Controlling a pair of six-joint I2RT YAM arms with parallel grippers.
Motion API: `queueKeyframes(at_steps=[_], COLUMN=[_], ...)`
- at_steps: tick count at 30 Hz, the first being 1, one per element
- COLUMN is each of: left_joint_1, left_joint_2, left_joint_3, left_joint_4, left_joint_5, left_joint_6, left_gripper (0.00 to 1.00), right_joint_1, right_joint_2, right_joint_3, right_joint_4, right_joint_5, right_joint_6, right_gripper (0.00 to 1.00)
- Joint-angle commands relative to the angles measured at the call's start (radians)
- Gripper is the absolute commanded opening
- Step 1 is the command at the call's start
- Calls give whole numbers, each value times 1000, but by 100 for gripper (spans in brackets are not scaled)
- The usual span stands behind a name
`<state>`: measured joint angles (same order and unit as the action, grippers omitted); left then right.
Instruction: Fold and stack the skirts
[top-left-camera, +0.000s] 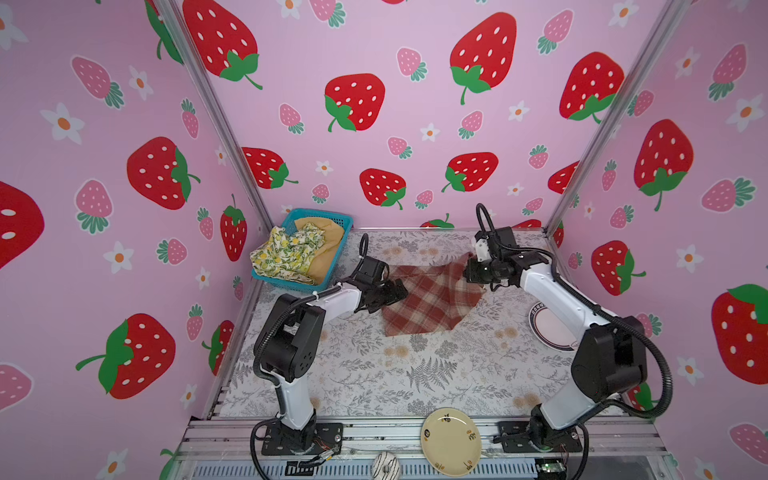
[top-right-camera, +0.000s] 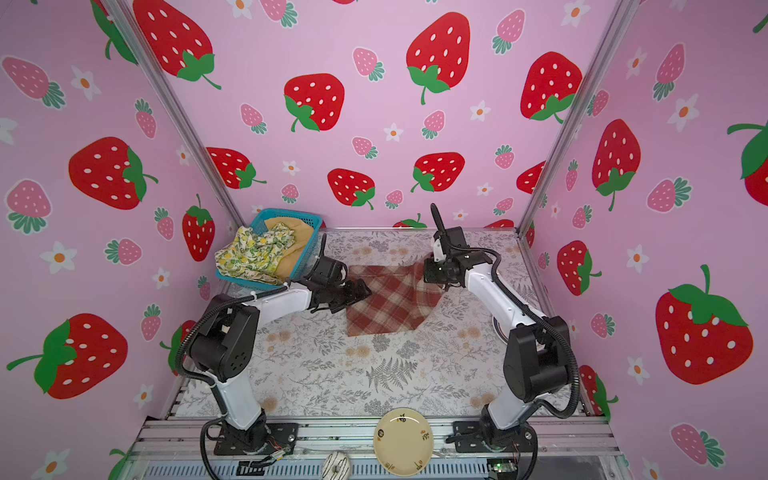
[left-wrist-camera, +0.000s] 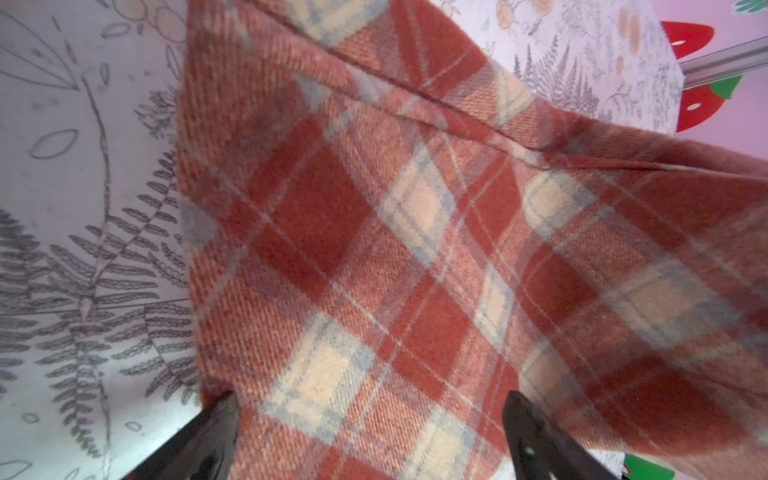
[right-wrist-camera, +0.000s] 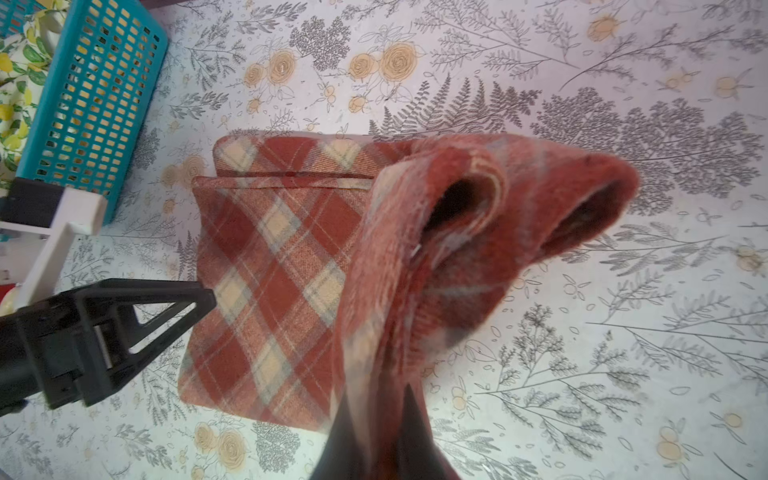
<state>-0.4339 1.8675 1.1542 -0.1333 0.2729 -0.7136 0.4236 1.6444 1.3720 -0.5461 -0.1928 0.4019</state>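
A red-and-cream plaid skirt lies partly folded mid-table. My right gripper is shut on its far right corner and holds that corner lifted, so the cloth hangs bunched from the jaws. My left gripper is open at the skirt's left edge, with plaid cloth lying between its spread fingers. The lemon-print skirt and the mustard skirt lie crumpled in the blue basket.
The blue mesh basket stands at the back left corner. A white plate lies under the right arm. A cream plate and a doughnut-like thing rest on the front rail. Patterned walls close three sides.
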Motion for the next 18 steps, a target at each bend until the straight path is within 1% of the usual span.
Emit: queueKeyframes(at_steps=[1, 4, 12, 18], left_joint_1=[-5, -14, -25, -29], left_joint_2=[39, 62, 115, 127], left_joint_3=[25, 21, 22, 29], left_joint_4=[-7, 18, 98, 116], left_joint_5=[-50, -66, -12, 18], left_joint_6=[17, 11, -24, -32], left_gripper=[99, 99, 99, 99], right_joint_1=[31, 60, 122, 160], right_joint_2=[22, 50, 142, 248], right_joint_3=[31, 41, 94, 143], right_joint_4=[14, 26, 103, 187], right_joint_5=[-31, -39, -93, -173], right_joint_6=[44, 67, 167, 244], right_gripper=[6, 7, 8, 8])
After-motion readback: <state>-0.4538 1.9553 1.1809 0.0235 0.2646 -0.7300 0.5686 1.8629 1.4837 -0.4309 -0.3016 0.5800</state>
